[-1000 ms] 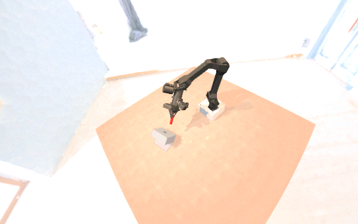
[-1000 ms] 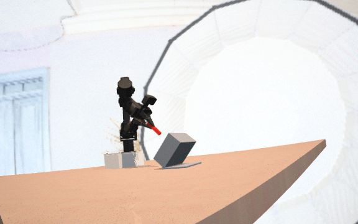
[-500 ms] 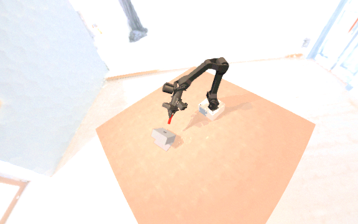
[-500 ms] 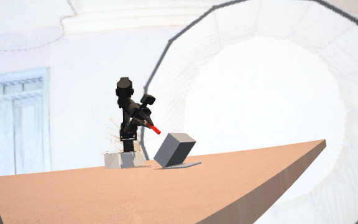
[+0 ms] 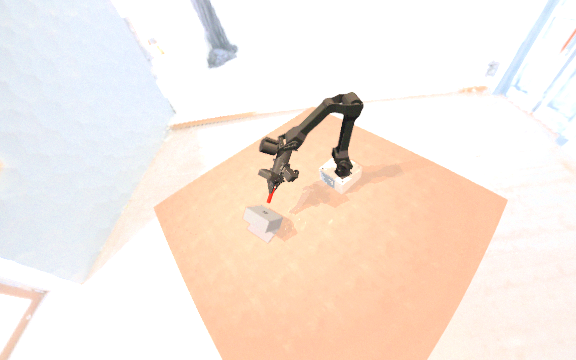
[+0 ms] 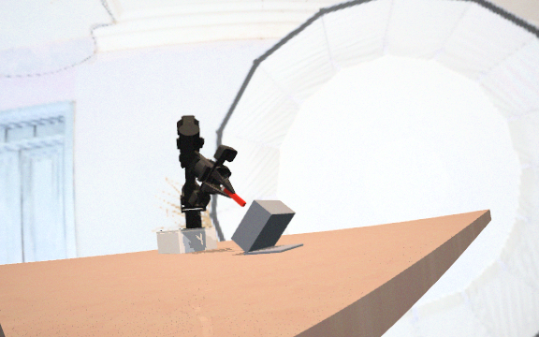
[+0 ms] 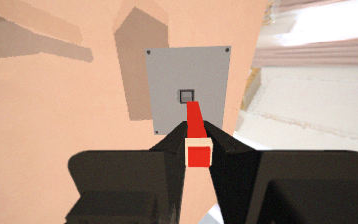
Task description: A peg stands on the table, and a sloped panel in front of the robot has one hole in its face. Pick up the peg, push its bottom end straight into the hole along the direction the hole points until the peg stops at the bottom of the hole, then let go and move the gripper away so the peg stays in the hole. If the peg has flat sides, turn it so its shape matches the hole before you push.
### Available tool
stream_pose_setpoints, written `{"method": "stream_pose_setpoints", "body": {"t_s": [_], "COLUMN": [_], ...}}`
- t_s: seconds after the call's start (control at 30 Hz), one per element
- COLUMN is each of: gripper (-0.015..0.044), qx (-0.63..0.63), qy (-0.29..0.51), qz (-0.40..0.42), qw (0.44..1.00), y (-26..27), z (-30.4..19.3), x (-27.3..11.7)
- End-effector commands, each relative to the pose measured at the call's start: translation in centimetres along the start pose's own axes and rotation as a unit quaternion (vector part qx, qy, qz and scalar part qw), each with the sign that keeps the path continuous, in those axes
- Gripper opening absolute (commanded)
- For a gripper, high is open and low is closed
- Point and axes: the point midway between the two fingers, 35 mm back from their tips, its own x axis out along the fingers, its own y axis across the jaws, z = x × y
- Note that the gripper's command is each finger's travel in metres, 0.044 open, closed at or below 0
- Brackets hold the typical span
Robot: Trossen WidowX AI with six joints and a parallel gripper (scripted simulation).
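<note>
A red square-sided peg (image 5: 270, 196) (image 6: 238, 198) (image 7: 195, 120) is held tilted, its free end pointing at the sloped grey panel (image 5: 256, 216) (image 6: 253, 224) (image 7: 167, 75). My gripper (image 5: 273, 189) (image 6: 227, 189) (image 7: 194, 125) is shut on the peg's upper part, above the panel. The square hole (image 5: 265, 212) (image 7: 186, 96) is in the panel's face. In the wrist view the peg's far end shows just below the hole and slightly right of it. In the exterior view a gap shows between peg and panel. The hole's face is hidden there.
The panel block stands on a thin grey foot plate (image 6: 279, 249) on the brown table (image 5: 358, 260) (image 6: 124, 285) (image 7: 40, 110). The white robot base (image 5: 340, 182) (image 6: 168, 242) stands left of the panel in the exterior view. Dark arm shadows lie on the table beside the panel.
</note>
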Motion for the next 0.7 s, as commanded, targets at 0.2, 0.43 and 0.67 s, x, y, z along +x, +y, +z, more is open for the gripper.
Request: {"method": "stream_pose_setpoints", "body": {"t_s": [0.2,0.43,0.67], "gripper": [0.0000,0.0000,0.0000], "qx": [0.007,0.007,0.007], "qy": [0.003,0.004,0.005], "qz": [-0.002,-0.004,-0.004], "qw": [1.000,1.000,1.000], "y": [0.5,0.6,0.6], "z": [-0.2,-0.2,-0.2], "x": [1.5,1.9,2.0]}}
